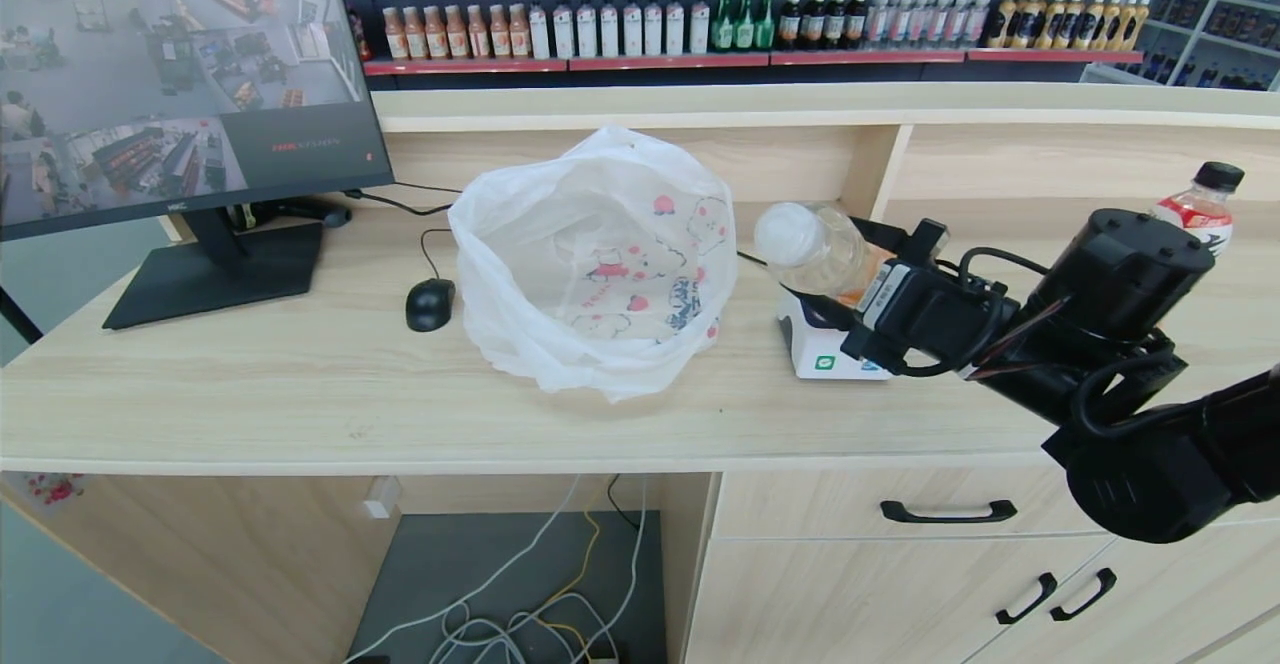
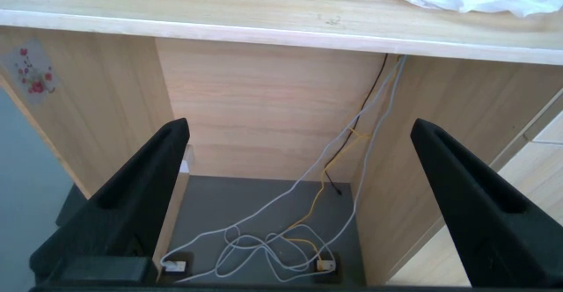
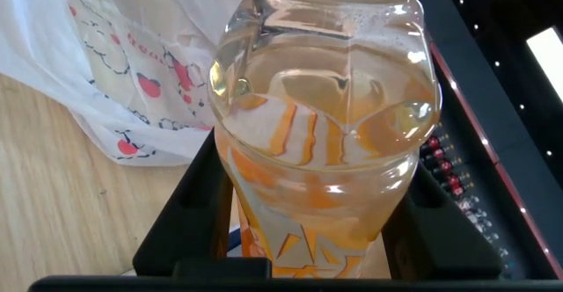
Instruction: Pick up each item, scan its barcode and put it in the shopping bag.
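Our right claw (image 1: pixel 858 279) grips a clear bottle (image 1: pixel 808 246) on its side, over the white scanner (image 1: pixel 825 354), just beside the shopping bag (image 1: pixel 600 264) on the desk (image 1: pixel 250 394). Our left claw (image 2: pixel 301 127) is spread wide, low in front of the desk.

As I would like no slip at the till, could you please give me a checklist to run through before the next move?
1. Right pincer shut on the bottle: ok.
2. Bottle held above the scanner: ok, by the head view.
3. Barcode facing the scanner: cannot tell.
4. Mouth of the shopping bag open: ok.
5. Left pincer out of the way: ok, open, in front of the counter.
6. All items bagged: not ok, a second bottle stands on the counter.
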Controlling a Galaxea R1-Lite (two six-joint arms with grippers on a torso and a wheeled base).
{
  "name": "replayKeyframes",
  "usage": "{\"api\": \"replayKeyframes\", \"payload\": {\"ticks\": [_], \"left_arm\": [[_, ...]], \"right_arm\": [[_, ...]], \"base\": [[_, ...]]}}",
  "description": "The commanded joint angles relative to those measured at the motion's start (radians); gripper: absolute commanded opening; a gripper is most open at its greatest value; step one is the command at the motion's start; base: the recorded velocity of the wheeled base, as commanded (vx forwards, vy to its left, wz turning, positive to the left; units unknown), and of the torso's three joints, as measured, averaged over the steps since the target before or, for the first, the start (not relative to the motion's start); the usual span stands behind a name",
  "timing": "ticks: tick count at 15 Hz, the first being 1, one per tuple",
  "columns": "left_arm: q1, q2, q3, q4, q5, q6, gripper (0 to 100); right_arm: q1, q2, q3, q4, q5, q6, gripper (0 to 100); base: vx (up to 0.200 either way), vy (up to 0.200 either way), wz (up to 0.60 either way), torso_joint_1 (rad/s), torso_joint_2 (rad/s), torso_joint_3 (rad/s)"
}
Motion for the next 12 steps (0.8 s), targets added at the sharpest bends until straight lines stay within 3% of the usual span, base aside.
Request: {"api": "replayKeyframes", "payload": {"ticks": [1,7,12], "left_arm": [[-0.001,0.0,0.0,0.0,0.0,0.0,100],[-0.001,0.0,0.0,0.0,0.0,0.0,100],[-0.001,0.0,0.0,0.0,0.0,0.0,100]], "right_arm": [[0.0,0.002,0.0,-0.001,0.0,0.0,0],[0.006,-0.004,-0.02,-0.001,-0.006,0.011,0],[0.028,-0.095,-0.04,-0.005,-0.069,0.189,0]], "base": [[0.0,0.0,0.0,0.0,0.0,0.0],[0.0,0.0,0.0,0.0,0.0,0.0],[0.0,0.0,0.0,0.0,0.0,0.0]]}}
